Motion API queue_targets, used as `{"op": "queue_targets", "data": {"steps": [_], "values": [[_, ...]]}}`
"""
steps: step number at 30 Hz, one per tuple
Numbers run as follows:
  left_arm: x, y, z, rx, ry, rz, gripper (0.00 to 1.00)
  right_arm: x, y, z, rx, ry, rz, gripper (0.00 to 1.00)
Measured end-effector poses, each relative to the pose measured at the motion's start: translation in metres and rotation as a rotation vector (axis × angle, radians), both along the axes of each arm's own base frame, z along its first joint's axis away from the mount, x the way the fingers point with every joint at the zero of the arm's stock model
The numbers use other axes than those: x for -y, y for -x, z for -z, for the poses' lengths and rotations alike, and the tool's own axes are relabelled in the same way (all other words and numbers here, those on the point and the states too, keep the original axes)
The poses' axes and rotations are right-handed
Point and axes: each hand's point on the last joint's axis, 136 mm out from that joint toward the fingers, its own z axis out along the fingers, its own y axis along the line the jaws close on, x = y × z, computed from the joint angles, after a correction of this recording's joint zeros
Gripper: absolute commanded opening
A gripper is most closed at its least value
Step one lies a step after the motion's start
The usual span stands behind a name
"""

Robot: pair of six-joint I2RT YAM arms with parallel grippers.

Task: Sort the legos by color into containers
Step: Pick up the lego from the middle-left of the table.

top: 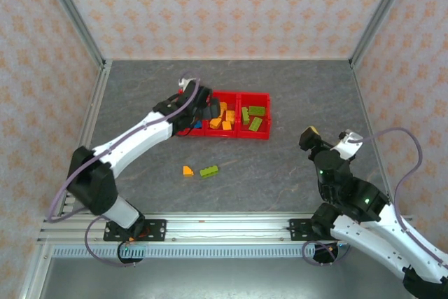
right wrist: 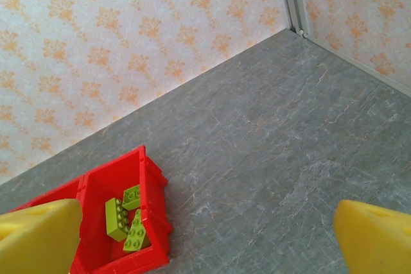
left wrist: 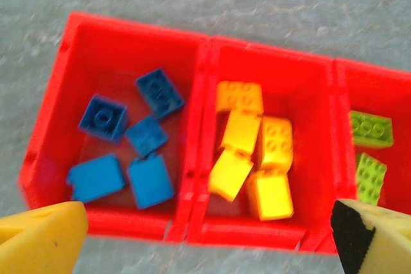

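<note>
The containers are three red bins joined in a row (top: 253,136). My left gripper (top: 201,108) hovers open over the left and middle bins, holding nothing. In the left wrist view the left bin (left wrist: 128,33) holds several blue legos (left wrist: 122,149). The middle bin (left wrist: 270,52) holds several orange-yellow legos (left wrist: 253,152), and lime green legos (left wrist: 370,149) lie in the right bin. My left gripper (left wrist: 205,251) has its yellow fingertips (left wrist: 38,239) wide apart at the near wall. One orange lego (top: 187,170) and one green lego (top: 208,171) lie on the table in front of the bins. My right gripper (top: 327,138) is open and empty, well right of the bins.
The right wrist view shows the right bin (right wrist: 157,190) with three green bricks (right wrist: 125,219) at the lower left, and my right gripper (right wrist: 207,245) above bare grey table (right wrist: 270,158). Patterned walls and metal posts (top: 77,26) enclose the table.
</note>
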Motion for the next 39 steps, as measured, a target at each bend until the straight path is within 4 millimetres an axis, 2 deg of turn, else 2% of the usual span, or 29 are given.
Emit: {"op": "queue_targets", "data": {"steps": [4,7,11,17,21,31,34,39], "values": [[-0.023,0.039,0.017,-0.034,0.012,-0.042,0.99,-0.004,-0.002,0.001,-0.007,0.006,-0.013,1.00],[-0.032,0.065,0.028,-0.061,0.025,-0.056,0.99,-0.006,-0.003,-0.001,-0.002,0.002,-0.022,1.00],[-0.035,0.094,0.047,-0.112,0.049,-0.052,0.99,-0.008,-0.003,-0.001,-0.001,0.001,-0.036,1.00],[-0.032,0.122,0.088,-0.242,0.030,-0.024,0.99,-0.012,-0.004,-0.001,-0.003,0.001,-0.054,1.00],[-0.031,0.133,0.110,-0.327,-0.016,-0.011,0.99,-0.013,-0.004,-0.001,-0.003,0.002,-0.060,1.00],[-0.044,0.153,0.149,-0.471,-0.113,-0.031,0.99,-0.015,-0.005,0.004,-0.012,0.007,-0.071,1.00],[-0.044,0.158,0.156,-0.496,-0.113,-0.030,0.93,-0.015,-0.005,0.004,-0.012,0.007,-0.071,1.00],[-0.036,0.151,0.163,-0.488,-0.089,-0.024,0.83,-0.015,-0.005,0.004,-0.012,0.006,-0.071,1.00]]}}
